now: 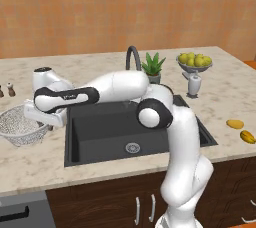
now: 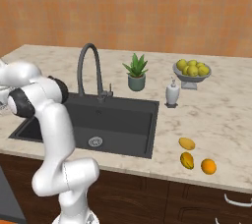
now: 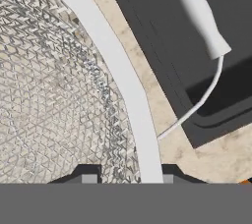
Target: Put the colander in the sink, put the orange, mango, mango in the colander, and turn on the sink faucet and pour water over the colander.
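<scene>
1 round white-grey speckled mesh colander (image 1: 20, 124) sits on the pale marbled worktop (image 1: 30, 167), just beside the outer edge of the large rectangular matte black sink (image 1: 115, 137) and not yet in it. The jaws (image 3: 127, 178) are right at its thin white rim (image 3: 118, 70): in the hand view the 2 dark fingertips (image 3: 88, 175) stand 1 on each side of that rim, mesh on the inner side and bare worktop on the outer. Whether they are pressed onto the rim or merely straddling it, I cannot tell. Straddling the rim makes sense, since the thin edge is the easiest part of so wide a bowl to pinch.

Beyond the jaws, across a narrow strip of worktop, the basin drops away with its round silver drain (image 1: 132, 147), so the lift into it should be short. The tall dark grey gooseneck faucet (image 2: 88, 68) stands behind the basin, no water running.

Well apart from the jaws, on the far side of the sink, lie 2 oval yellow-orange mangos (image 2: 186, 143) (image 2: 187, 160) and the small round orange (image 2: 208, 166), close together near the worktop's front edge, probably grouped for later picking. A bowl of yellow-green fruit (image 2: 192, 70), a potted plant (image 2: 136, 73) and a white soap dispenser (image 2: 172, 93) stand further back.
</scene>
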